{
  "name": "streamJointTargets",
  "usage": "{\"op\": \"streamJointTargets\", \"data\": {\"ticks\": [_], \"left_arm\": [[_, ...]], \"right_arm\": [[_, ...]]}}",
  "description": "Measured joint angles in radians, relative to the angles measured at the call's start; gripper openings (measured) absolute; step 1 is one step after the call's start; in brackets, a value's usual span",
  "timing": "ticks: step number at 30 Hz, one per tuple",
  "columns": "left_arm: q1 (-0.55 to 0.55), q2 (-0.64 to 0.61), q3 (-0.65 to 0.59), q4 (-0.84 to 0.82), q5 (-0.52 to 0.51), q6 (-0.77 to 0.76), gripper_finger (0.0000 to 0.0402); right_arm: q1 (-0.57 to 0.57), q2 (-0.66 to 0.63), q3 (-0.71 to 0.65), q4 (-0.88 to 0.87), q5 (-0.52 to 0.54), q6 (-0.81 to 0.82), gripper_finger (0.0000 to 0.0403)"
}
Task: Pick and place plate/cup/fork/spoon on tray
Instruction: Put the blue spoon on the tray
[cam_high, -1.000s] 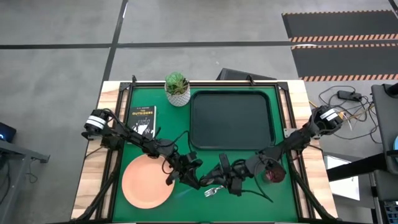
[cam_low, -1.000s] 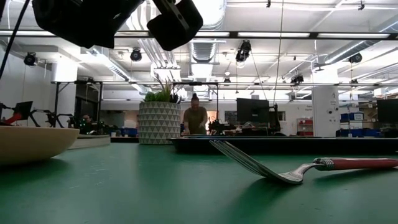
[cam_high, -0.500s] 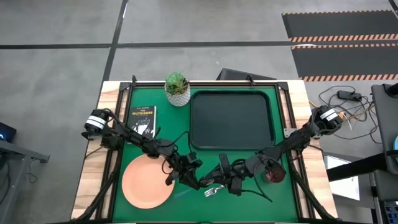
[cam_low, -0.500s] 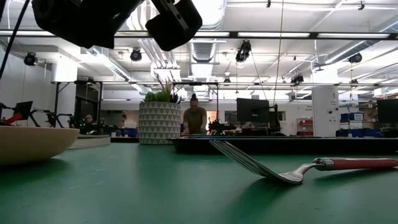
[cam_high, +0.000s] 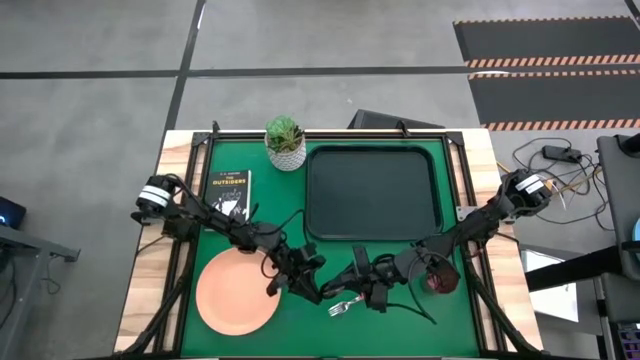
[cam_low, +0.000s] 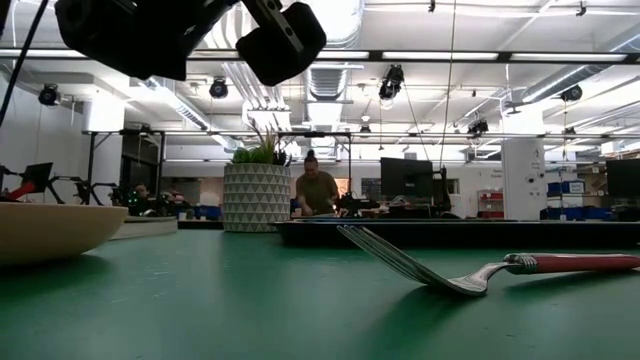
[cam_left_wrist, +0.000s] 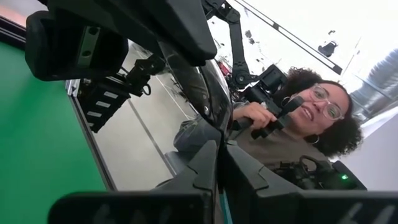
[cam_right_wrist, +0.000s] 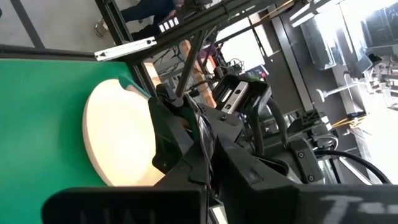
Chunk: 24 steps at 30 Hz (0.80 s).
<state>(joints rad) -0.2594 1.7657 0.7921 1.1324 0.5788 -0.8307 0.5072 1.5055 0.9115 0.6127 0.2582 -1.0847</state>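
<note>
Fork flat near the table's front edge, between left gripper and right gripper, both pinched together, gripping nothing.

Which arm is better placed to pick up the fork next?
Probably the right. In the high view the right gripper sits right beside the fork, while the left gripper lies further toward the plate.

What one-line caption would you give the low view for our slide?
Table-level view: the fork lies on the green mat before the black tray, plate at left.
</note>
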Motion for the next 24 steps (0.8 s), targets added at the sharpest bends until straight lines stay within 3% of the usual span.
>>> {"op": "streamJointTargets", "data": {"ticks": [4, 15, 20, 24], "left_arm": [[0.010, 0.000, 0.000, -0.003, 0.004, -0.001, 0.0011], [0.060, -0.001, -0.001, -0.032, 0.013, -0.001, 0.0088], [0.117, -0.013, -0.003, -0.050, 0.099, -0.003, 0.0102], [0.164, -0.024, -0.004, -0.113, 0.120, -0.001, 0.0102]], "right_arm": [[0.001, -0.004, 0.000, -0.019, 0.015, 0.015, 0.0009], [0.002, -0.020, 0.000, -0.092, 0.031, 0.063, 0.0008], [0.000, -0.073, 0.000, -0.214, 0.102, 0.140, 0.0008], [-0.005, -0.164, -0.001, -0.428, 0.105, 0.319, 0.0008]]}}
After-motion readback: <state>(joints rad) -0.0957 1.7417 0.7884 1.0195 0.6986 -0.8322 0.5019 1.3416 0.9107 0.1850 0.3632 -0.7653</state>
